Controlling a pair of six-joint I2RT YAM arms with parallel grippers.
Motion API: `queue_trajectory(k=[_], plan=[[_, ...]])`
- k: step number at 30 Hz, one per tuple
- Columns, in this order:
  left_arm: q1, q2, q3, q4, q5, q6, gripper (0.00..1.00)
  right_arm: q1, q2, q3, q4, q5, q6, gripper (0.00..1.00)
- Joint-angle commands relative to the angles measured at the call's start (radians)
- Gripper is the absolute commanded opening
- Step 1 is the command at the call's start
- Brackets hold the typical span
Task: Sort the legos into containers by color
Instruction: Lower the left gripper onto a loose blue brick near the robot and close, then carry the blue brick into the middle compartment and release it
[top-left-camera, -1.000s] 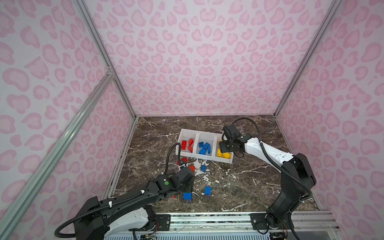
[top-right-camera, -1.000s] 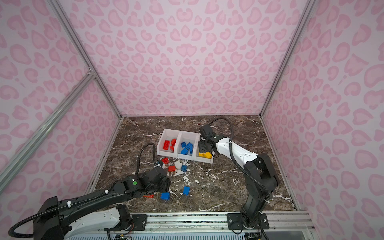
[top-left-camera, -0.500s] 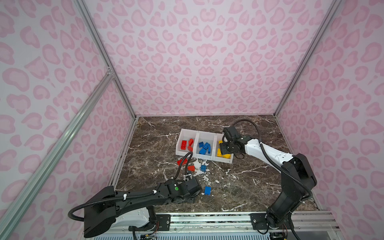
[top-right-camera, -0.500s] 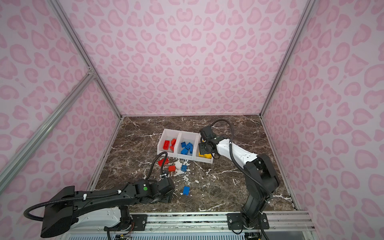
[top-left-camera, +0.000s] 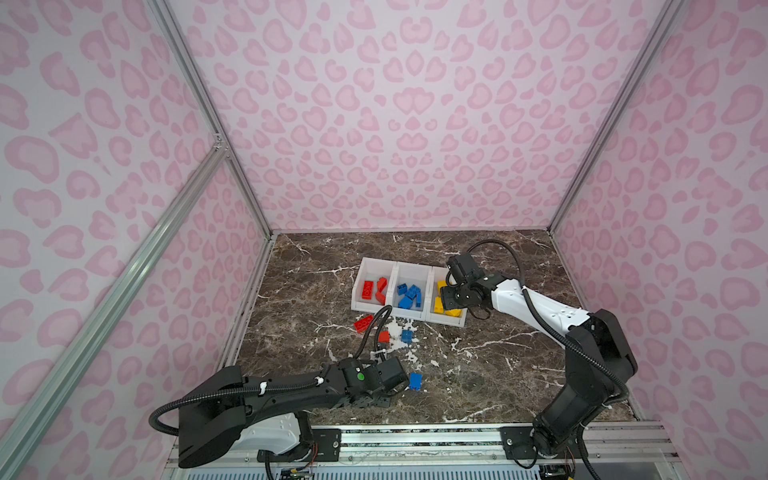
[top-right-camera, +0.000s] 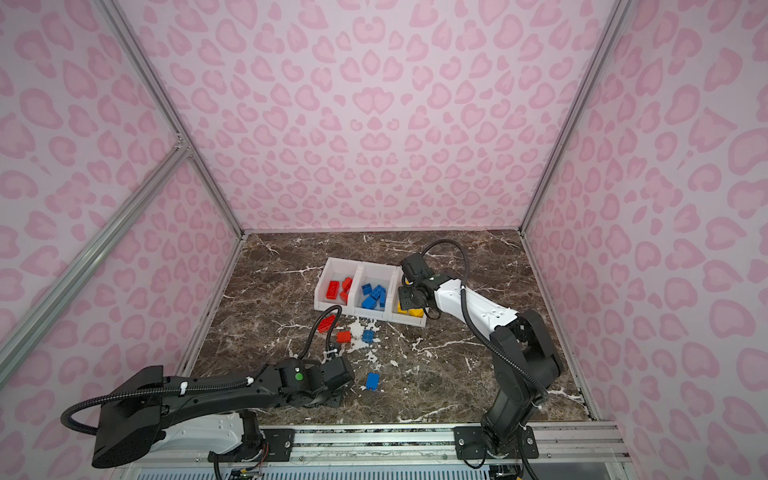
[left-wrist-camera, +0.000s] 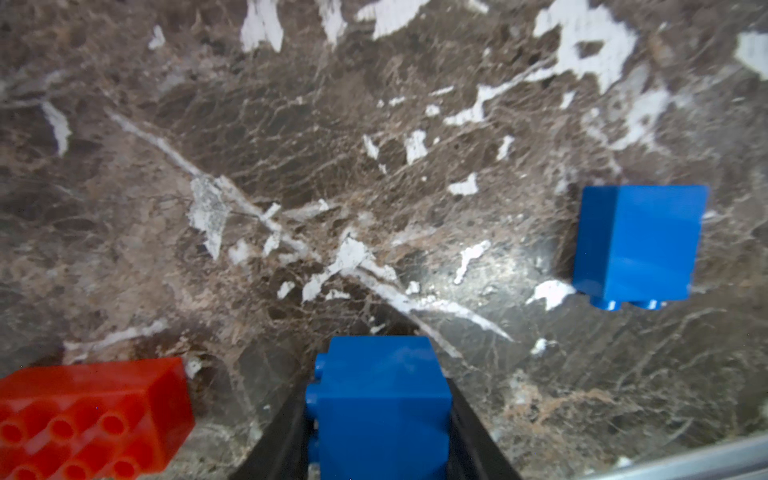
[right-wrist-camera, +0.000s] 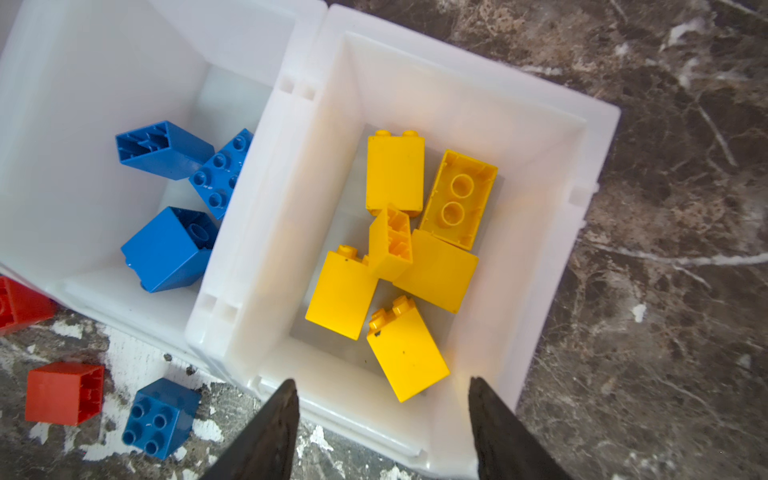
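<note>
Lying in bin (right-wrist-camera: 540, 137): 6 yel. legos (right-wrist-camera: 395, 170)

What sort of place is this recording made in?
Probably a lab robot cell, not a home: pink heart-print wall panels on aluminium framing enclose a marble-look tabletop, with the left arm and right arm mounted on a front rail.

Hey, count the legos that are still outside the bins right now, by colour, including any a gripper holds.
Red legos: 3, two in front of the bins, one beside the left gripper.
Blue legos: 3, with one blue lego between the left gripper's jaws.
Yellow legos: 0, those in view lie in a bin.
Total: 6.
</note>
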Motion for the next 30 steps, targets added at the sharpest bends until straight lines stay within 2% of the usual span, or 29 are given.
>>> queue_trajectory(k=[1,3,10,17,19,24,30], plan=[[0.004,0.013,0.07,-0.002,-0.056,0.068,0.42,0.001,-0.01,-0.005,0.0,0.009,-0.001,0.65],[0.022,0.034,0.136,-0.004,-0.085,0.136,0.42,0.0,-0.023,-0.005,-0.009,0.01,-0.003,0.65],[0.218,0.178,0.38,0.087,-0.06,0.367,0.42,0.0,-0.132,-0.049,-0.039,0.026,0.011,0.64],[0.37,0.428,0.658,0.104,-0.008,0.541,0.43,0.013,-0.267,-0.13,-0.05,0.032,0.056,0.63],[0.402,0.494,0.734,0.098,0.011,0.568,0.43,0.018,-0.298,-0.159,-0.049,0.037,0.07,0.63],[0.465,0.598,0.813,0.115,0.038,0.603,0.44,0.02,-0.343,-0.209,-0.044,0.042,0.098,0.63],[0.503,0.631,0.82,0.154,0.082,0.597,0.48,0.028,-0.353,-0.225,-0.046,0.042,0.112,0.63]])
